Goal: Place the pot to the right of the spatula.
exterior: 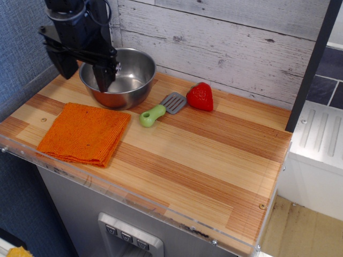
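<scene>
The stainless-steel pot (120, 76) sits at the back left of the wooden tabletop (203, 155), close to the whitewashed plank wall (225, 43). The black pincer (86, 72) hangs over the pot's left side with its fingers spread wide: one finger (105, 77) reaches down at the rim on the pot's near-left edge, while the other (65, 64) stands outside the pot to the left; whether either finger touches the metal cannot be told from this view. To the right of the pot lies the toy spatula (159, 109), its light-green handle pointing toward the front left and its grey slotted blade toward a red strawberry (200, 97) just beside it. A folded orange cloth (84, 133) lies in front of the pot, near the tabletop's front-left edge.
</scene>
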Motion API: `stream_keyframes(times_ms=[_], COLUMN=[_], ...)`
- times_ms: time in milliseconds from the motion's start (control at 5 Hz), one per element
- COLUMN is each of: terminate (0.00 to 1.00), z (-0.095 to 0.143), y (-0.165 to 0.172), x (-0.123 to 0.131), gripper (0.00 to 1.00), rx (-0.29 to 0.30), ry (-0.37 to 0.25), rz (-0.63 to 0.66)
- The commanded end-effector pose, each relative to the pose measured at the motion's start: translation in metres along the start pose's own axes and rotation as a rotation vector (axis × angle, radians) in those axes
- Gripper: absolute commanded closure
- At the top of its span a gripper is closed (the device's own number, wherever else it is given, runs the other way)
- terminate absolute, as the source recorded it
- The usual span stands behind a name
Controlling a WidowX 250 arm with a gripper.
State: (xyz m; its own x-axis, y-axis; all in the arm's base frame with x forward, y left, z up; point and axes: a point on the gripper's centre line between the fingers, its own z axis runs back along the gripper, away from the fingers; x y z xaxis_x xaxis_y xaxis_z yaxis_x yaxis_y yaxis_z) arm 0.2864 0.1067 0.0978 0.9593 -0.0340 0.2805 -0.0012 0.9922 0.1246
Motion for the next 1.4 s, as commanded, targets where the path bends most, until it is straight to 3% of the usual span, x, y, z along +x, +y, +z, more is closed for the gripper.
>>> stream_keyframes(times_ms=[0,600,1200], terminate=[0.0,0.0,0.0], z=[-0.014,-0.04,-0.056], y=[-0.009,-0.023,-0.047], x=[0.028,0.058,0.052], gripper=[0.0,0.0,0.0], rx=[-0.094,-0.084,-0.099], ry=[-0.121,-0.151,-0.081], rz=[-0.394,-0.552,-0.634])
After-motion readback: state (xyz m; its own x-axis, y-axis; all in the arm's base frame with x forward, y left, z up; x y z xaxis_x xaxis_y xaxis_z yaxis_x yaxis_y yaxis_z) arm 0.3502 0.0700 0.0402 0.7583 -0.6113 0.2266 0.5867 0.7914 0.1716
